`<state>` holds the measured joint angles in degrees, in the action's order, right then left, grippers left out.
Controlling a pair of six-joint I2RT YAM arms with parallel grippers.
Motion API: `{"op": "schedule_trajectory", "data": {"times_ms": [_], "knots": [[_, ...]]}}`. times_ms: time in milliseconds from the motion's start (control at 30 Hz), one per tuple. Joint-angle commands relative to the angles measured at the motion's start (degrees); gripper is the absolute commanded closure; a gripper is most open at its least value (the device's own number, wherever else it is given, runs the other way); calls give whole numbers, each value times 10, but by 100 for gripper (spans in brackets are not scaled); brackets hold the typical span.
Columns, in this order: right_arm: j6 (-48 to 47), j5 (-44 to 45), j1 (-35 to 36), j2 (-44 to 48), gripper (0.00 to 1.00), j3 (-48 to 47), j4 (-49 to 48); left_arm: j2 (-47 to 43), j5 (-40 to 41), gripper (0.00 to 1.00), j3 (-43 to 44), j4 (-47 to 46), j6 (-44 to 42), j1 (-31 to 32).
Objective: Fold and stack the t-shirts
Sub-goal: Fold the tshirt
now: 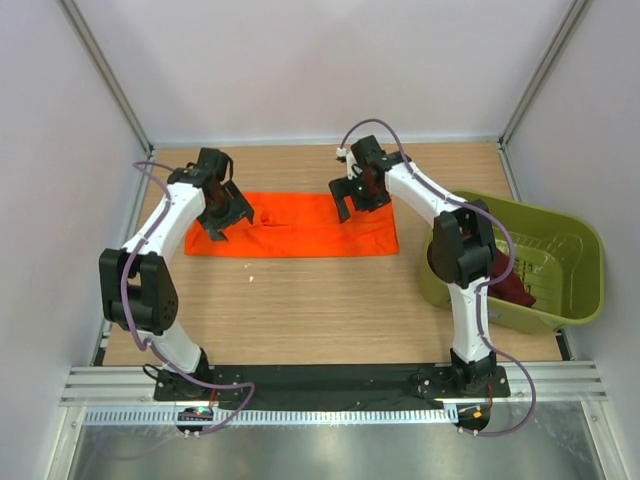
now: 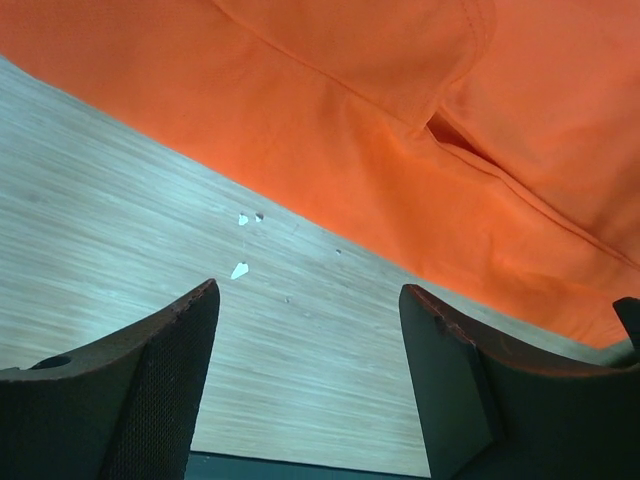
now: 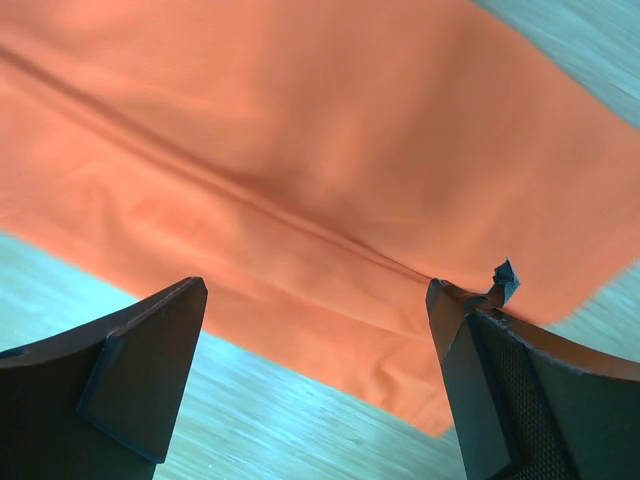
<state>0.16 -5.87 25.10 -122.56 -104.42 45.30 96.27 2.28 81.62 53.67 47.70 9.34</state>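
Note:
The bright orange t-shirt (image 1: 300,226) lies folded into a long flat strip on the wooden table. It also shows in the left wrist view (image 2: 420,130) and the right wrist view (image 3: 300,160). My left gripper (image 1: 226,214) is open and empty above the shirt's left end (image 2: 310,300). My right gripper (image 1: 353,198) is open and empty above the shirt's right part (image 3: 315,300). The dark maroon t-shirt (image 1: 512,285) lies crumpled in the olive-green tub, partly hidden by the right arm.
The olive-green plastic tub (image 1: 570,270) stands at the right edge of the table. White walls and a metal frame close in the back and sides. Small white flecks (image 2: 240,270) lie on the wood near the shirt's front edge.

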Motion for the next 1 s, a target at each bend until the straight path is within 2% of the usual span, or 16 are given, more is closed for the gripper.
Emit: {"op": "schedule_trajectory", "data": {"times_ms": [0,100,267,433,533,800,967], "knots": [[-66,-95,18,5,0,7,-18,0,-14,26,19,23,10,-3],[-94,-72,28,-24,0,-11,-4,-20,-6,26,11,29,9,-3],[-109,20,44,-70,1,-47,-1,-91,-6,25,-43,21,8,-3],[-97,92,57,-81,2,-32,0,-116,16,25,-70,21,1,-3],[-81,96,58,-75,2,-6,3,-108,28,25,-62,21,-9,-5],[29,116,87,-22,4,99,22,-4,54,26,-6,15,-21,-13],[134,130,123,6,5,148,30,123,94,27,60,30,-28,-16]]}}
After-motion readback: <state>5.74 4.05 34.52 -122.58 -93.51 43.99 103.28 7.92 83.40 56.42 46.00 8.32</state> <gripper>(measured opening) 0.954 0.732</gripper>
